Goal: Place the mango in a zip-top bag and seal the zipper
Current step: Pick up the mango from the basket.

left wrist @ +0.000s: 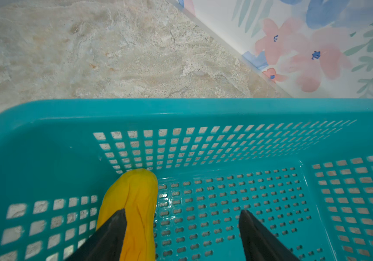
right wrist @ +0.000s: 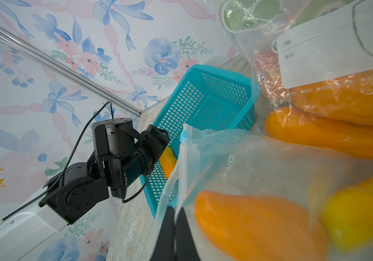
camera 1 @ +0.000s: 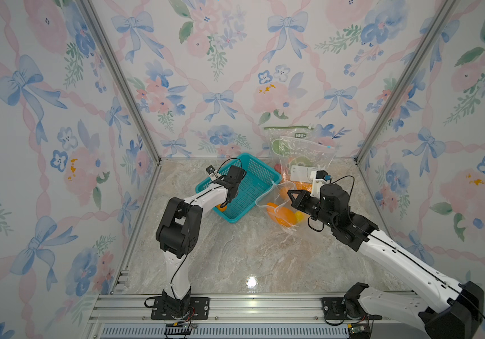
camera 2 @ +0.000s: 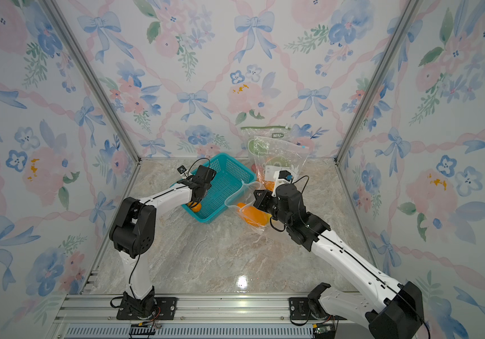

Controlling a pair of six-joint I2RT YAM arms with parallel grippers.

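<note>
While your left tool sits spread wide inside the teal basket, the mango lies on the basket floor right at one finger, not gripped. Your right tool is pinched tight on the zip-top bag rim, beside the basket.

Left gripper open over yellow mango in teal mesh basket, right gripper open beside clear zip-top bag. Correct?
No: the right gripper is shut on the rim of the clear zip-top bag, per the right wrist view. Left gripper open over yellow mango in teal mesh basket: correct.
</note>
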